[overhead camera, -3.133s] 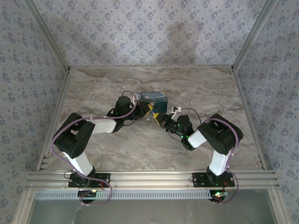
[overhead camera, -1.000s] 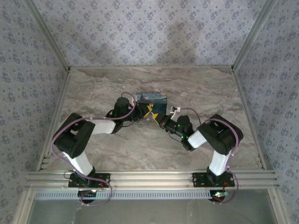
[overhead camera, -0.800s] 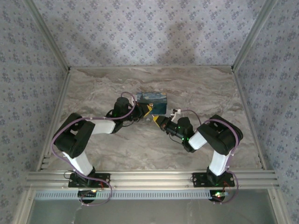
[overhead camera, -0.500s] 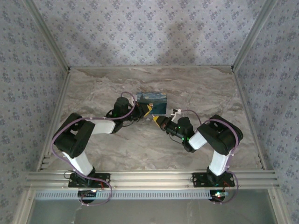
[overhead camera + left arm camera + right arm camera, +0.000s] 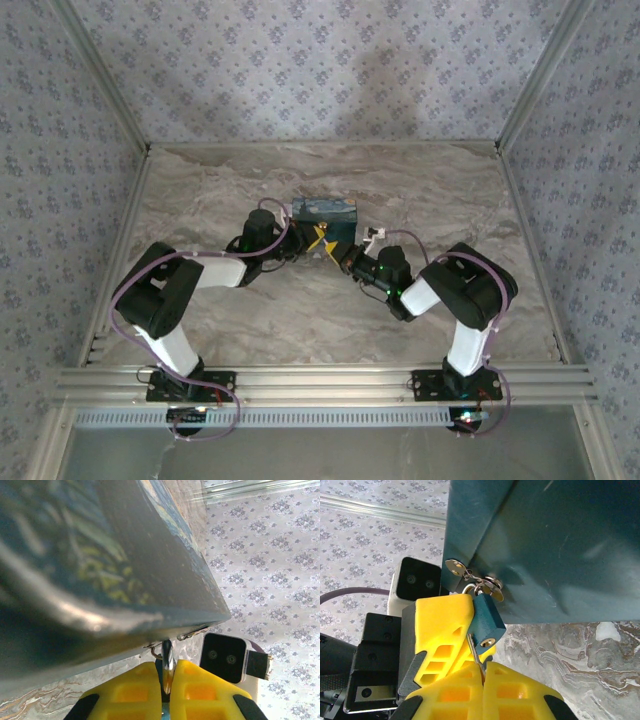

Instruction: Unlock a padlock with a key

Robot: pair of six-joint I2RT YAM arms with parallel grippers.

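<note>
– Now, item one: the right gripper (image 5: pixel 483 674), condition?
– Closed. Its two yellow fingers (image 5: pixel 520 690) meet on the key (image 5: pixel 475 651). A thin metal blade rises out of the fingertips, and the head is hidden between the pads.
– And the blade's far end?
– It reaches the underside of the padlock (image 5: pixel 486 620), just beside the brass keyhole (image 5: pixel 489 641). Whether it sits inside cannot be told.
– Item two, the padlock itself?
– Blue body, silver shackle, directly ahead of the right fingertips and touching the key. It hangs tilted from a metal hasp (image 5: pixel 462 571) at the corner of the dark blue box (image 5: pixel 555 540), which stands just beyond both grippers.
– Item three, the left gripper (image 5: pixel 164 680)?
– Closed as well. In its own wrist view a thin blue-and-silver edge stands upright between the yellow fingertips and runs up to the ring under the box corner. From the right wrist, one of its fingers (image 5: pixel 442 617) lies against the padlock's left face and another shows behind the lower edge. So it pinches the padlock.
– Grippers relative to each other?
– Tip to tip, with the left fingertips just ahead of the right ones and the padlock between them. From above, both sit at the box's near face over the marbled table (image 5: pixel 430 190).
– Anything else entered?
– The right wrist camera housing (image 5: pixel 225 657), white and black, just past the left fingertips
</note>
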